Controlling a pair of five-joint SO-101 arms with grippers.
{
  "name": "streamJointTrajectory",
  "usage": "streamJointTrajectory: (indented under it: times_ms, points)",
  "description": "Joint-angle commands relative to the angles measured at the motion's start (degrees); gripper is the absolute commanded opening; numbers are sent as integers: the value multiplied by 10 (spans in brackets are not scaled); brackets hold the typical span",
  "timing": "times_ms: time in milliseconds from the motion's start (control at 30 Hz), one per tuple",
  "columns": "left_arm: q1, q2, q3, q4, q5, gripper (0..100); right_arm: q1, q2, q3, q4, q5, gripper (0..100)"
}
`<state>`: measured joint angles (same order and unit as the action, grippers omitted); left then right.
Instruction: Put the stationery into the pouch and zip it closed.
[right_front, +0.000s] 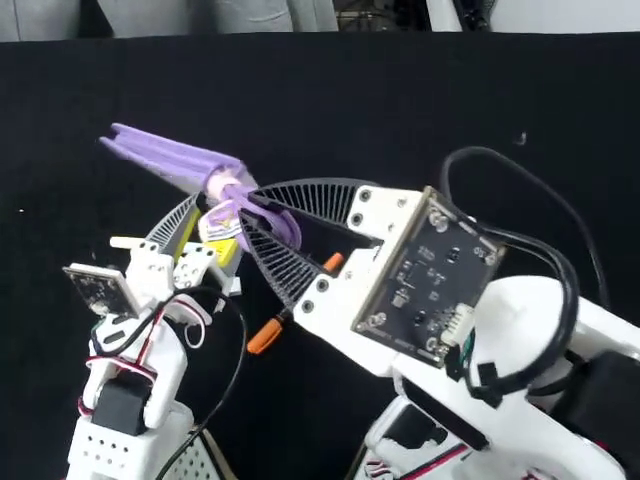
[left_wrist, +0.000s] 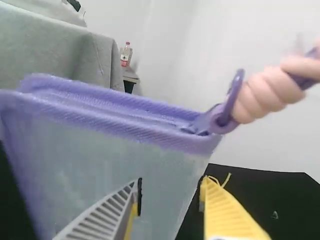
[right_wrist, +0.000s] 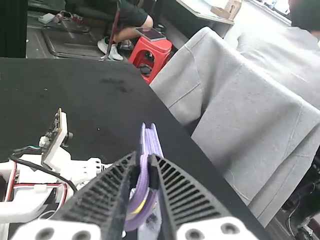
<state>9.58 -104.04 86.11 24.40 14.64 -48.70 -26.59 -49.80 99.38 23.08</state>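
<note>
Pouch (right_front: 165, 152) is lifted off the table (right_front: 450, 90), at 10 o'clock from centre. It's purple mesh, held by the right arm only. Left gripper (right_front: 205, 245) is part open beside the pouch's near end, not gripping it. Right gripper (right_front: 237, 205) is closed tight on the zipper pull (right_front: 228, 185), ribbed jaws nearly meeting. Orange-capped pen (right_front: 262, 338) lies on the table at 7 o'clock, under the right arm, outside the pouch.

Handling guess: the pouch is light and floppy, and the mesh will sag and twist if only one end is held. Grip at the stiffer zip seam and pull along the seam line. The pen is rigid and likely to roll. Free room at 1–3 o'clock. Far table edge at 12, well apart from the pouch.
</note>
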Motion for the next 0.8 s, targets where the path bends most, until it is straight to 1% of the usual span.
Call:
streamJointTrajectory:
  times_ms: [0,100,167,267,433,533,600,767]
  points:
    - [-7,-3,-19,-7,-4,202,-9,-12,0,10,6,11]
    - [-7,-3,-29,-6,-4,202,-9,-12,0,10,6,11]
    - [6,-3,-29,-5,-8,202,-9,-11,0,10,6,11]
    - [44,-3,-26,-4,-8,202,-9,-7,3,9,6,11]
    - [116,-3,-32,33,-11,202,-9,17,64,-27,6,11]
    - [147,-3,-28,34,-59,202,-11,20,108,-58,6,11]
    - [159,-3,-26,34,-79,202,-12,19,121,-67,6,11]
    - [154,-3,-29,31,-81,202,-13,-7,120,-68,4,11]
